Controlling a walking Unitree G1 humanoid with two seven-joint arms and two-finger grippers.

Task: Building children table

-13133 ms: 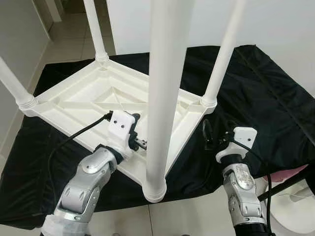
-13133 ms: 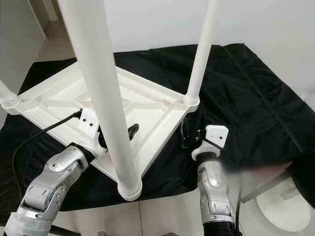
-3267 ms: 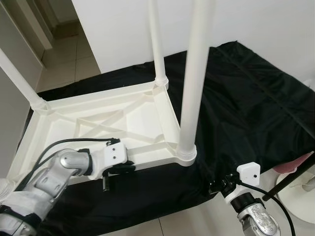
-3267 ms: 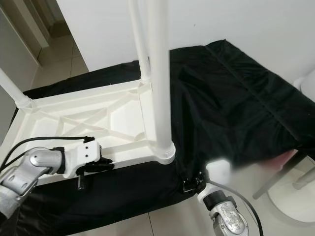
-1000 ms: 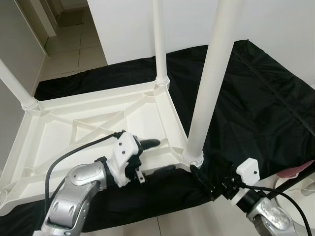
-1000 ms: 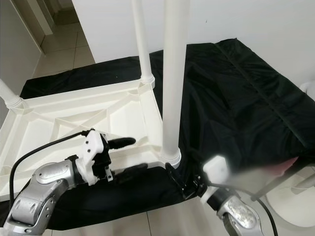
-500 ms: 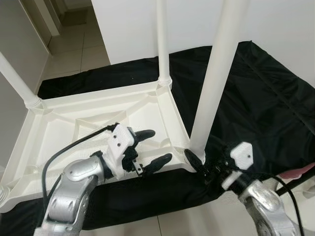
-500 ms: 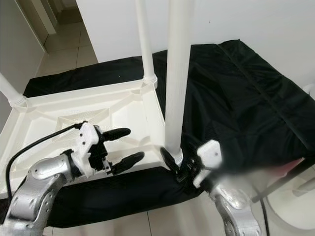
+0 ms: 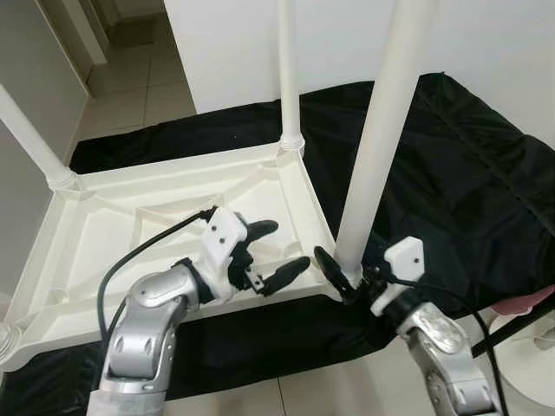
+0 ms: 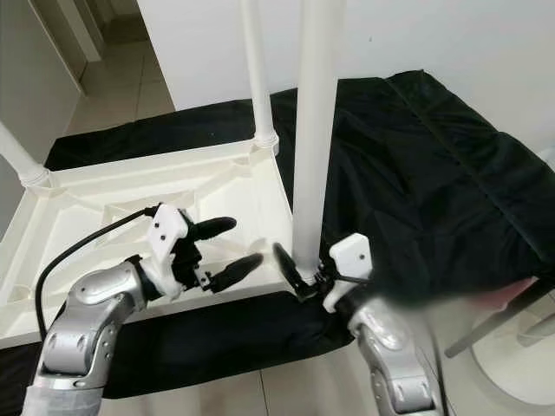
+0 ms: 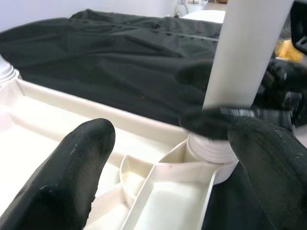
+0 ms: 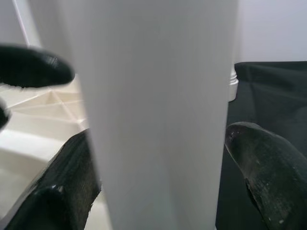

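Nearest in, the right gripper (image 9: 340,274) had its jaws spread either side of the near leg (image 9: 379,139), low by its socket, not yet clamped. Just beside it the left gripper (image 9: 276,253) hung with jaws open over the near rim of the upturned children's table (image 9: 113,234), gripping nothing. The table lay top-down on the black cloth (image 9: 451,165) over the surface. Farther back, a leg (image 9: 287,69) stood at the far corner and another (image 9: 30,139) at the left. Legs looked fitted; seating this near one and turning the table over seemingly remained
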